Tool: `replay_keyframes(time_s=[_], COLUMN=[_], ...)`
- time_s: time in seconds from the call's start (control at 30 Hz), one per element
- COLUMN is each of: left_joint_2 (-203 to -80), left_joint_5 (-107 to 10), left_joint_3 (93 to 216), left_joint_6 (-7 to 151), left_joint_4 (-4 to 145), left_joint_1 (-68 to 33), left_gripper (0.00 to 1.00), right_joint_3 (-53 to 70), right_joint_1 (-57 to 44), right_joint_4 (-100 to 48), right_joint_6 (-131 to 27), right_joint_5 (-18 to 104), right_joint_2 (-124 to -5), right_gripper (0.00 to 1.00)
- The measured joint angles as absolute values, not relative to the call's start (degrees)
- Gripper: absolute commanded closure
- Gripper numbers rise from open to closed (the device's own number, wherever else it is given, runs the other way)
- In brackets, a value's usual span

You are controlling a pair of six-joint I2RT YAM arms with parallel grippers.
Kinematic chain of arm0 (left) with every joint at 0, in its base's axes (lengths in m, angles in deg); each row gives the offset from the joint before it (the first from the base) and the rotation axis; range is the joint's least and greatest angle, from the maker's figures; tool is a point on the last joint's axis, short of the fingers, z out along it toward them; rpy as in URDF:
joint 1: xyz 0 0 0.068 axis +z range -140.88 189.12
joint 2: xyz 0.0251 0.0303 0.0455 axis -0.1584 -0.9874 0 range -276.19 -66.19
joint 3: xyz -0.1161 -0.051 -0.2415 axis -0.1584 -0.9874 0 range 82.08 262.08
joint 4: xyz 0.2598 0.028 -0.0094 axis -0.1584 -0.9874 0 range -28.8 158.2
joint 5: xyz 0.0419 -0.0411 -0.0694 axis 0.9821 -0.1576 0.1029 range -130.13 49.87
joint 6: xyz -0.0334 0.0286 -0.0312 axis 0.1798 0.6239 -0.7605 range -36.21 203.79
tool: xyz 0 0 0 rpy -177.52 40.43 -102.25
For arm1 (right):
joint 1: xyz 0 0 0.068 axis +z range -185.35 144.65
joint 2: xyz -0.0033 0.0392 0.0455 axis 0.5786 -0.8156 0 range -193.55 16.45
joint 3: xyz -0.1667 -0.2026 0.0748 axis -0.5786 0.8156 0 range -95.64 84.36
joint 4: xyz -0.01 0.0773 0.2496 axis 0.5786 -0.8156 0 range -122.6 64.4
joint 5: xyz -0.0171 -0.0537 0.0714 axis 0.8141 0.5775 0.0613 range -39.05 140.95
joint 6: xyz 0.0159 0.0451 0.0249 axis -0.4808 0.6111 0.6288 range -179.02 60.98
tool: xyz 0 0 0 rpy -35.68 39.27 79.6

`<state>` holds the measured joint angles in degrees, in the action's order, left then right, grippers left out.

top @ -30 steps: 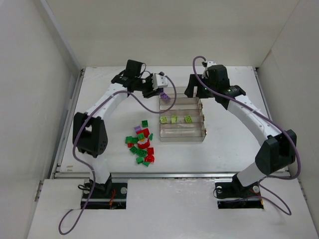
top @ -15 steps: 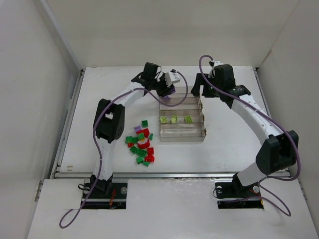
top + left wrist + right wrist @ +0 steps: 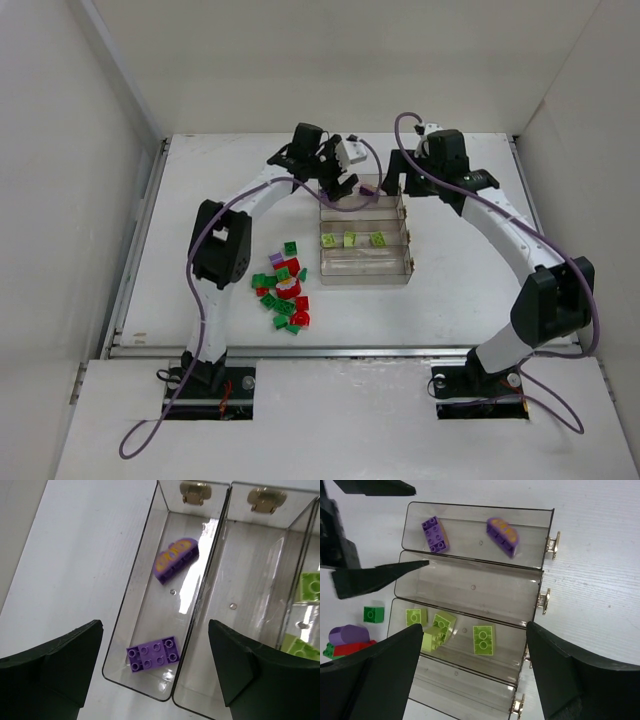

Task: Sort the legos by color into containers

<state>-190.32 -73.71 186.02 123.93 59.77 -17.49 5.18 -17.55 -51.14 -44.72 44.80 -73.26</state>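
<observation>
The containers are one clear tray with four long compartments. Its farthest compartment holds a flat purple brick and a rounded purple piece with an orange top. Three lime bricks lie in the third compartment. My left gripper hangs open over the left end of the far compartment, right above the flat purple brick, holding nothing. Over the tray's right part, my right gripper is open and empty too.
A heap of dark green, red and one purple legos lies on the white table left of the tray's near corner. Brass hinges line the tray's right end. White walls enclose the table on three sides.
My left gripper carried a purple piece over the tray's far compartment and has now opened, so the piece lies in that compartment. The right gripper stays open, almost unmoved.
</observation>
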Motion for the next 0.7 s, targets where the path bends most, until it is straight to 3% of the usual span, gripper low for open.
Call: replay_keyframes(time_s=[0.13, 0.27, 0.47, 0.7], left_joint_2=[-185.58, -170.24, -144.23, -127.44], left_joint_5=[-74.39, -70.94, -50.85, -35.25], left_joint_3=[185.19, 176.25, 159.22, 135.29], left_joint_6=[117.57, 110.45, 100.57, 93.75], left_joint_4=[58.86, 59.23, 62.16, 61.33], left_joint_1=[-15.55, -8.45, 2.22, 5.24], left_gripper=[0.16, 0.17, 0.14, 0.07], right_joint_3=[5.01, 2.84, -4.74, -14.12], right_joint_1=[-16.74, -10.10, 4.00, 12.39], right_joint_4=[-51.16, -53.61, -54.62, -55.08], right_joint_6=[-46.11, -48.91, -52.17, -51.84], right_joint_5=[44.93, 49.19, 48.93, 45.63], right_joint_2=[-73.13, -73.13, -77.22, -91.45], right_gripper=[0.11, 0.11, 0.11, 0.11])
